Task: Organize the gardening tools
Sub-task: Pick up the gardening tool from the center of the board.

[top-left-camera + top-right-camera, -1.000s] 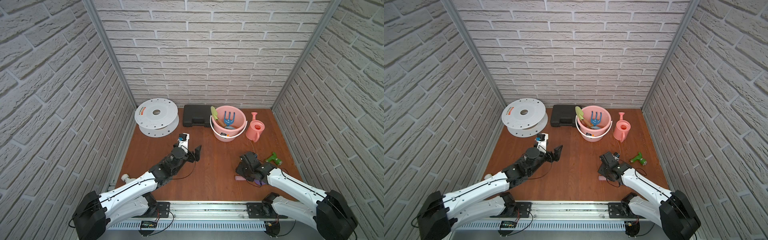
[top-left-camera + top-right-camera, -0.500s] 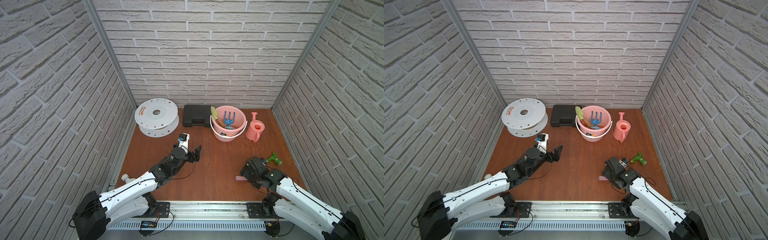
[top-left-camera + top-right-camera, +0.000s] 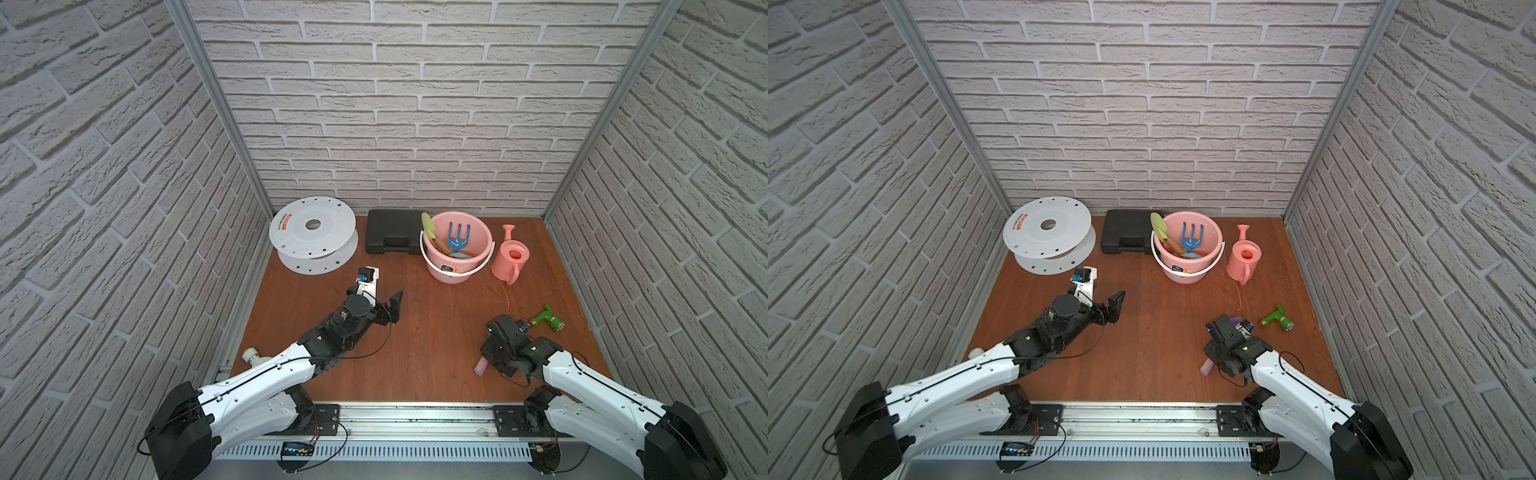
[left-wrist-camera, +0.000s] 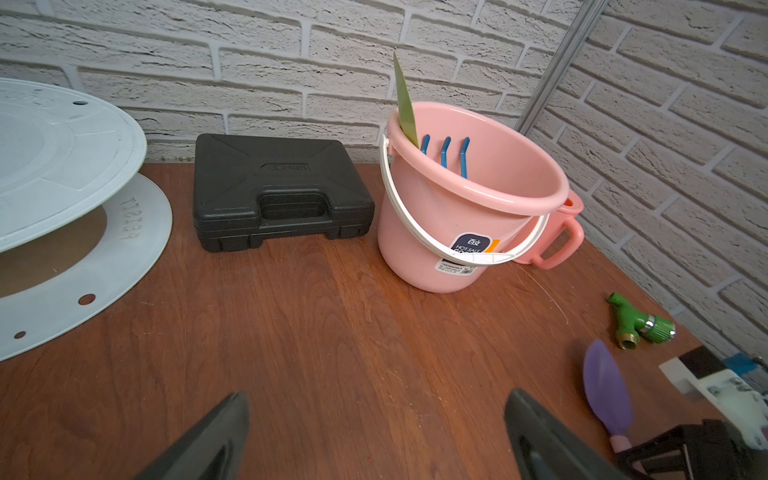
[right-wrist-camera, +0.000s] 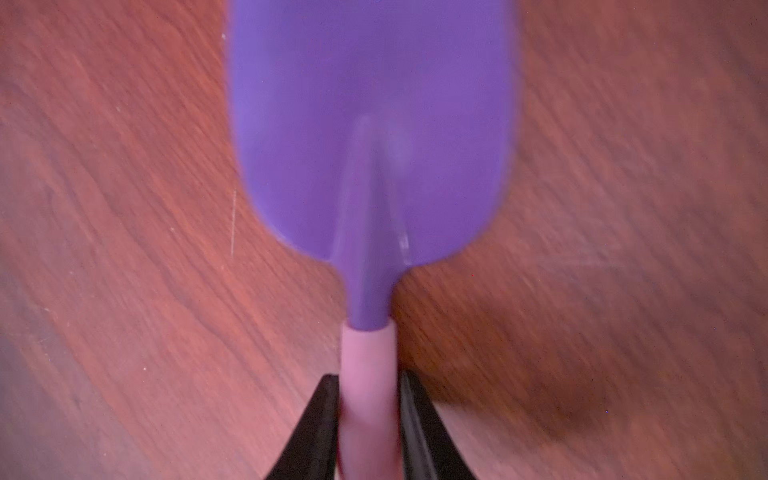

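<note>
Right gripper [image 5: 368, 399] clenched on pink handle of purple trowel [image 5: 370, 124], lower right in both top views. Left gripper [image 4: 374, 436] released, jaws wide. One pink bucket [image 3: 451, 277], centre: one yellow scoop [image 3: 428, 226], one blue fork [image 3: 458, 235] inside. One pink watering can [image 3: 513, 259] just right.

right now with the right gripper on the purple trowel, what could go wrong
1. The right gripper pinches only the round pink handle of the purple trowel, so it could twist or slip when lifted.
2. The pink bucket already holds the yellow scoop and blue fork; the blade may snag them.
3. The green nozzle lies close beside that gripper and could get knocked.
</note>
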`<state>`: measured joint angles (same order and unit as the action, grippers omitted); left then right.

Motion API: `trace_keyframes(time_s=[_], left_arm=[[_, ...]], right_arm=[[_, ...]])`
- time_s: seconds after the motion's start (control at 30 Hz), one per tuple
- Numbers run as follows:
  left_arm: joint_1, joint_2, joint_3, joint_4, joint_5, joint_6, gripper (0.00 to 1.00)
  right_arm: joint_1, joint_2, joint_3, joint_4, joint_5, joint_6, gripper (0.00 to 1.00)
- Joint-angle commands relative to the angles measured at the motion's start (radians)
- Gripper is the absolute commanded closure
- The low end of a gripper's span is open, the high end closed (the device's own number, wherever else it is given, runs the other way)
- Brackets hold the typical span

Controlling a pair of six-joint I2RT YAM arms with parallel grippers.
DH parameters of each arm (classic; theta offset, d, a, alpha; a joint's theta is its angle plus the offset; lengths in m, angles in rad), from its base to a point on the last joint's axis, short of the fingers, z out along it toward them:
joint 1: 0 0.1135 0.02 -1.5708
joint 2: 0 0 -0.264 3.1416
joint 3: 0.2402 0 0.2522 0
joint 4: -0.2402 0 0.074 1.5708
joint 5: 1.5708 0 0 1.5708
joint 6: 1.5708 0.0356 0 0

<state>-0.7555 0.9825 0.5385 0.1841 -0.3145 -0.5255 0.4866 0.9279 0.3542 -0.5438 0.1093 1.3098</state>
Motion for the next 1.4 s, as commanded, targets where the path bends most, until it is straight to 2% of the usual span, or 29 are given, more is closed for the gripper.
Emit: trace_keyframes(time_s=[0.0, 0.03, 0.1, 0.17, 0.43, 0.6, 0.7, 0.83, 0.93, 1.1, 1.23, 1.37], left_arm=[[0.006, -0.013, 0.023, 0.020, -0.002, 0.003, 0.02], [0.006, -0.014, 0.023, 0.021, -0.002, 0.003, 0.02], [0.005, -0.013, 0.023, 0.021, 0.000, 0.003, 0.02], [0.006, -0.012, 0.023, 0.022, 0.000, 0.002, 0.02], [0.006, 0.009, 0.038, 0.012, 0.019, 0.021, 0.02], [0.013, 0.066, 0.049, 0.025, 0.021, 0.049, 0.02], [0.030, 0.123, 0.062, 0.050, 0.059, 0.051, 0.02], [0.032, 0.193, 0.183, -0.029, 0.144, 0.038, 0.04], [0.031, 0.244, 0.299, -0.113, 0.214, 0.035, 0.09], [0.000, 0.337, 0.453, -0.158, 0.314, 0.039, 0.26], [-0.052, 0.434, 0.570, -0.214, 0.347, 0.084, 0.35], [-0.102, 0.511, 0.634, -0.237, 0.356, 0.124, 0.40]], right_arm=[[-0.006, -0.006, -0.039, 0.013, -0.025, 0.006, 0.75], [-0.008, -0.007, -0.041, 0.014, -0.023, 0.000, 0.76], [-0.013, -0.009, -0.039, 0.023, -0.021, -0.025, 0.88], [-0.014, -0.011, -0.030, 0.019, -0.019, -0.052, 0.97], [-0.013, -0.099, 0.081, -0.046, 0.053, -0.286, 0.97], [-0.008, -0.239, 0.089, 0.046, 0.094, -0.499, 0.97], [0.001, -0.293, 0.112, 0.093, 0.135, -0.629, 0.97], [0.026, -0.298, 0.122, 0.248, 0.134, -0.803, 0.97], [0.065, -0.260, 0.121, 0.368, 0.119, -0.891, 0.97], [0.195, -0.173, 0.084, 0.573, 0.154, -1.010, 0.97], [0.248, -0.191, 0.084, 0.582, 0.154, -1.051, 0.97], [0.253, -0.253, 0.046, 0.581, 0.167, -1.036, 0.97]])
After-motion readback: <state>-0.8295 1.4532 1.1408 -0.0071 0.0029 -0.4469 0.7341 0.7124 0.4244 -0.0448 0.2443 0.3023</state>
